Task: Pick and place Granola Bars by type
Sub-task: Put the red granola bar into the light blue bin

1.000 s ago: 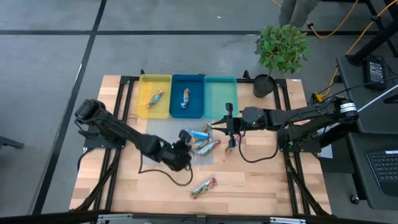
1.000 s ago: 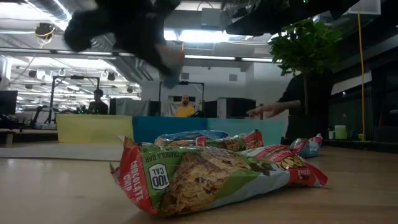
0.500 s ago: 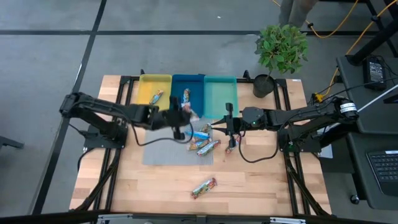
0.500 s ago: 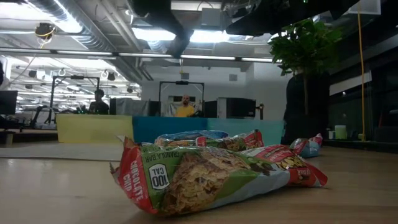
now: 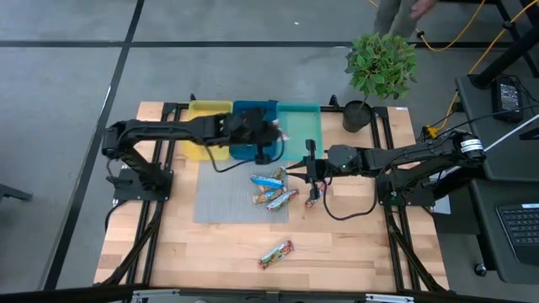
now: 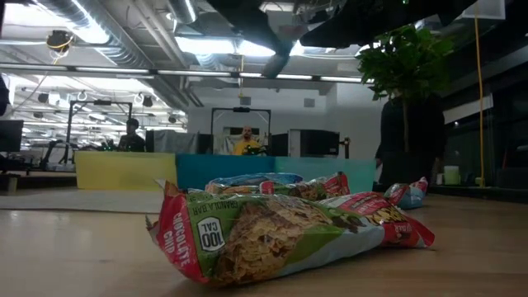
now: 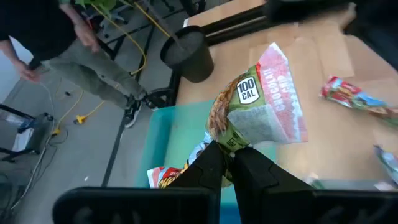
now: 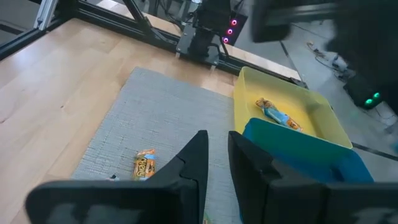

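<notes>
A green and red foil-wrapped granola bar [image 6: 272,235] lay nearest the table's front edge, alone on the bare wood and well apart from the rest; in the low view it blocked most of what lay behind it. Farther back, a small cluster of foil-wrapped bars [image 5: 274,190] lay on a grey rectangular mat [image 5: 223,202], their wrappers too small from above for their types to be told.

Beside that cluster the right gripper [image 5: 310,172] was held well above the table, its fingers [image 8: 193,158] nearly together with only a narrow gap and nothing between them.

Beyond the mat, the left gripper [image 5: 268,143] was poised over the blue tray [image 5: 249,108] near its border with the teal tray [image 5: 298,126]. Its fingers [image 7: 249,171] were clamped around the middle of a green, tan and red foil-wrapped bar [image 7: 255,109], one end of which stood up from them. One bar [image 8: 277,114] lay in the yellow tray [image 8: 292,99]. The blue tray's contents were hidden from above by the arm. The teal tray was empty.
</notes>
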